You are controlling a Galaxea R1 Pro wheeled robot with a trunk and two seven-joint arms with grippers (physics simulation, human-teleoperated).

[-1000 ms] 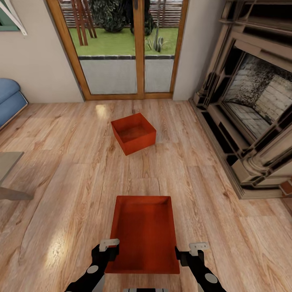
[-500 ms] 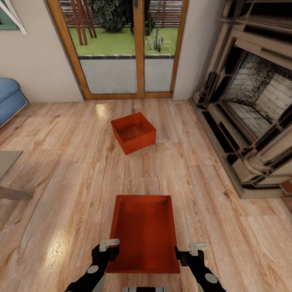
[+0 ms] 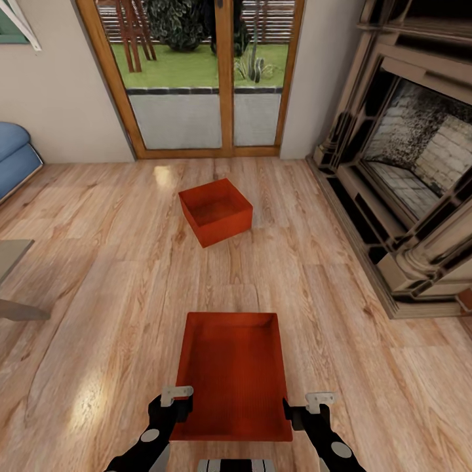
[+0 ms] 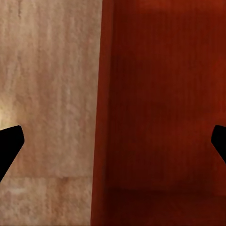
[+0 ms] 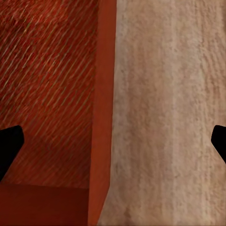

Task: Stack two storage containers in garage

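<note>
I am in the living room, and the garage is out of view. One orange-red storage container (image 3: 233,373) lies open-topped on the wood planks right in front of me. My left gripper (image 3: 172,412) is open at its left wall (image 4: 101,113), one finger (image 4: 9,148) outside and the other over the inside. My right gripper (image 3: 298,414) is open astride the right wall (image 5: 104,117) in the same way. The second storage container (image 3: 216,211) sits farther ahead, turned at an angle, apart from both grippers.
A brick fireplace (image 3: 406,170) with a stepped wooden surround runs along the right. Wood-framed glass doors (image 3: 196,78) stand behind the far container. A blue sofa (image 3: 13,157) and a grey table corner (image 3: 10,262) are at the left edge.
The whole picture has slid slightly upward, so the camera moved. Both grippers keep their places at the near container's side walls.
</note>
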